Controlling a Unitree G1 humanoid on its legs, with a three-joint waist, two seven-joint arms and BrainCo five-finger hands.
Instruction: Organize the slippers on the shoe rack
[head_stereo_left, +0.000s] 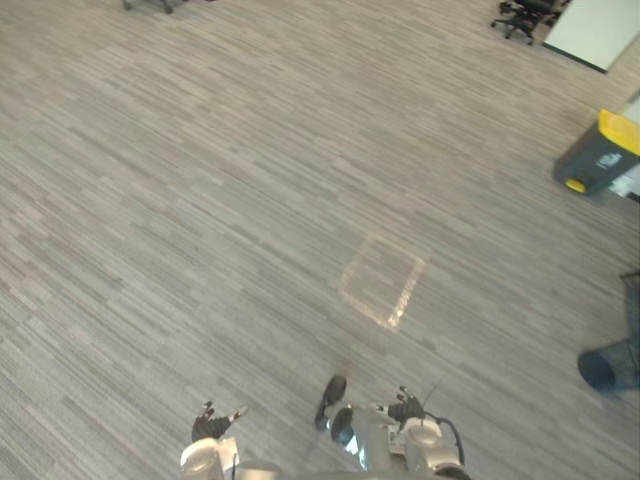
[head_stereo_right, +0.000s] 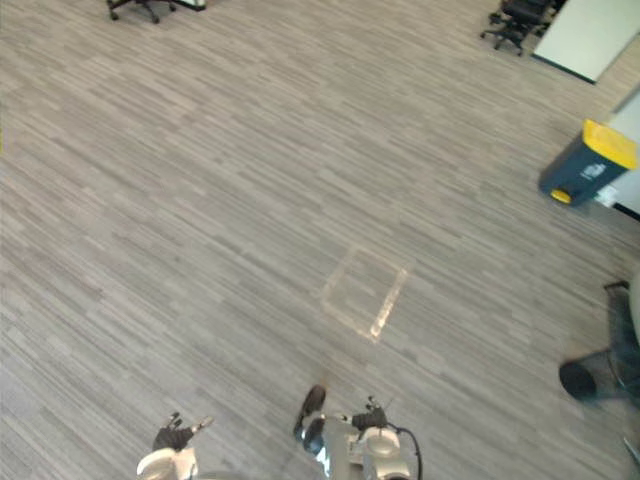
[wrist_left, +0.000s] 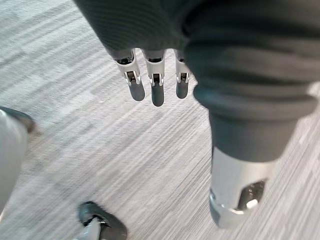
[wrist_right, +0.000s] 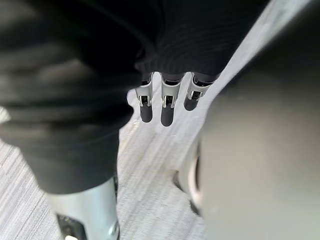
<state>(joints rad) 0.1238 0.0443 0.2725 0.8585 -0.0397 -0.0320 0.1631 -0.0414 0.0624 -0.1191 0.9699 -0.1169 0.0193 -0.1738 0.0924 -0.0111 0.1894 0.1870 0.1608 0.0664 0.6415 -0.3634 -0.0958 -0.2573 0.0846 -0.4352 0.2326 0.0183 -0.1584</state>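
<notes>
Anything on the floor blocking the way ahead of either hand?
Nothing visible does. Ahead of the left hand and right hand lies carpet with a taped square. A yellow-lidded bin and an office chair stand far off to the right.

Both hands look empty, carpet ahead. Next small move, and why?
Probably turn the head or body to scan the rest of the room before any reach. The left hand and right hand hang open, holding nothing, over grey carpet. Ahead lie a taped square, a yellow-lidded bin and office chairs.
</notes>
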